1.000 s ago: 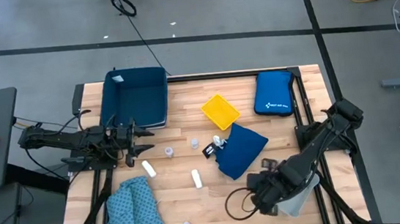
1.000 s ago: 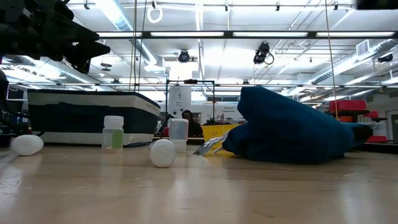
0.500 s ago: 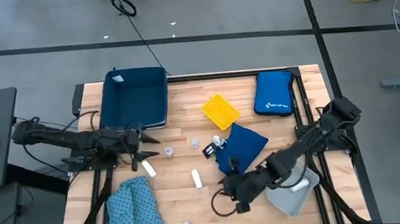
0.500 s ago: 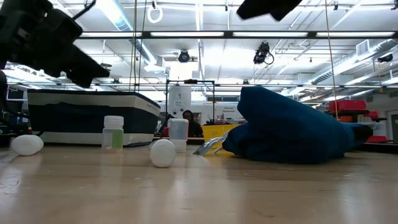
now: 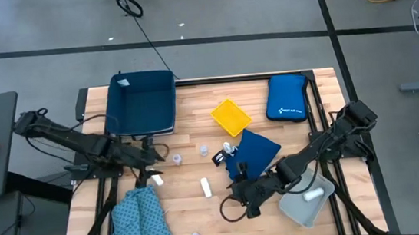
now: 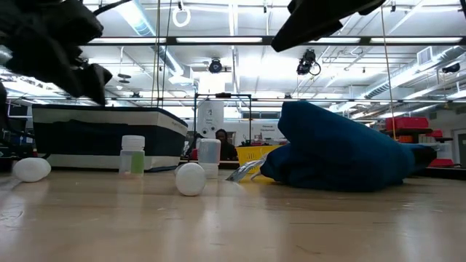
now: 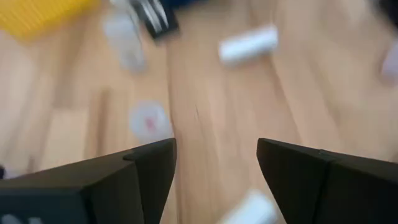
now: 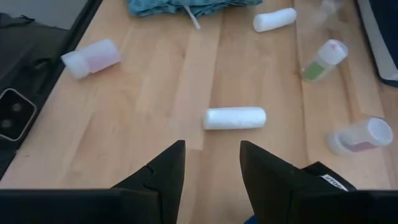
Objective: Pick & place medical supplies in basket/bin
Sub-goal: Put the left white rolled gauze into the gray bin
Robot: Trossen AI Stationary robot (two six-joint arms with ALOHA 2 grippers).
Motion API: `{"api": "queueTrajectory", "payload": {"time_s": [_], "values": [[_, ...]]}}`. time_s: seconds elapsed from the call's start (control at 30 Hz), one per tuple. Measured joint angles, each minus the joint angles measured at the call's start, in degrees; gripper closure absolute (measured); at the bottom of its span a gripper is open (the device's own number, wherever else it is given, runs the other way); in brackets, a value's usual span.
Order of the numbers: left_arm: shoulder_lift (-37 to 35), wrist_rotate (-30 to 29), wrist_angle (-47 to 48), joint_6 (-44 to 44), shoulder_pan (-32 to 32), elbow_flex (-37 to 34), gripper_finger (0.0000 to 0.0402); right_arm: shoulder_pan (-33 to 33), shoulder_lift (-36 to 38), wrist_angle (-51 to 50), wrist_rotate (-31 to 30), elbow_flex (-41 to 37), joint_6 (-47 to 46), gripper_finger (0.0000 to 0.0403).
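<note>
From above, the left pincer [image 5: 152,163] hangs over the wooden surface [image 5: 203,211] with a white roll [image 5: 156,177] just below it and a vial [image 5: 176,159] just beside it; the right pincer [image 5: 236,196] hovers beside another white roll [image 5: 205,186], the navy cloth [image 5: 253,156] just behind it. Through the left wrist, its fingers [image 7: 134,180] stand apart, empty; through the right wrist, its fingers [image 8: 163,171] are parted too, that roll [image 8: 234,117] lying straight ahead between them.

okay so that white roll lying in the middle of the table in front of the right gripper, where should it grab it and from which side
Grip the white roll around its middle, coming straight down from above with the jaws across its short width. It lies flat on its side on bare wood, clear of the vials, so both long flanks look free. The right gripper is open and already faces it, so it probably suits best.
</note>
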State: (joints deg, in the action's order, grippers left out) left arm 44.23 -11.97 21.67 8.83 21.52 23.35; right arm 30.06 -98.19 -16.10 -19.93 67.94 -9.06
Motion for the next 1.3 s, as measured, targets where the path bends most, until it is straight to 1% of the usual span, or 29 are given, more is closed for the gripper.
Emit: {"api": "queueTrajectory", "payload": {"time_s": [0.07,0.17,0.5,0.67,0.8,0.9,0.97,1.03,1.2,1.23,1.3], "values": [[3.4,0.0,5.1,1.0,2.0,2.7,0.0171,0.0,0.0,-0.1,0.0,0.0,0.2,0.0242],[8.3,-0.1,8.9,0.9,4.4,5.0,0.0171,0.0,0.0,-0.2,-0.1,0.0,1.0,0.0242],[24.3,0.0,9.9,-0.3,7.4,5.5,0.0171,0.1,0.0,-0.2,0.0,0.0,1.1,0.0242],[29.1,0.4,9.8,-0.3,7.4,5.5,0.0171,0.2,0.0,-0.2,-0.1,0.0,1.1,0.0242],[30.3,0.5,9.6,-0.3,7.4,5.7,0.0178,0.2,0.0,-0.2,-0.1,0.0,1.1,0.0242],[30.4,0.4,9.4,-0.3,7.4,5.7,0.0198,0.2,0.0,-0.1,-0.1,0.0,1.1,0.0243],[30.4,0.4,9.2,0.0,7.4,5.6,0.0222,0.2,0.0,0.0,-0.1,0.0,1.0,0.0243],[30.4,0.7,9.2,0.6,7.4,5.6,0.0254,0.2,0.0,0.0,-0.1,0.0,1.0,0.0243],[30.4,-0.2,8.5,4.0,7.4,5.6,0.0353,0.2,0.0,0.0,-0.1,0.0,0.9,0.0243],[30.4,-0.4,8.2,4.5,7.4,5.6,0.0361,0.2,0.0,0.0,-0.1,0.0,0.9,0.0243],[30.5,-0.7,6.7,5.4,7.4,5.4,0.0361,0.2,0.0,0.0,-0.1,0.0,0.9,0.0243]]}}
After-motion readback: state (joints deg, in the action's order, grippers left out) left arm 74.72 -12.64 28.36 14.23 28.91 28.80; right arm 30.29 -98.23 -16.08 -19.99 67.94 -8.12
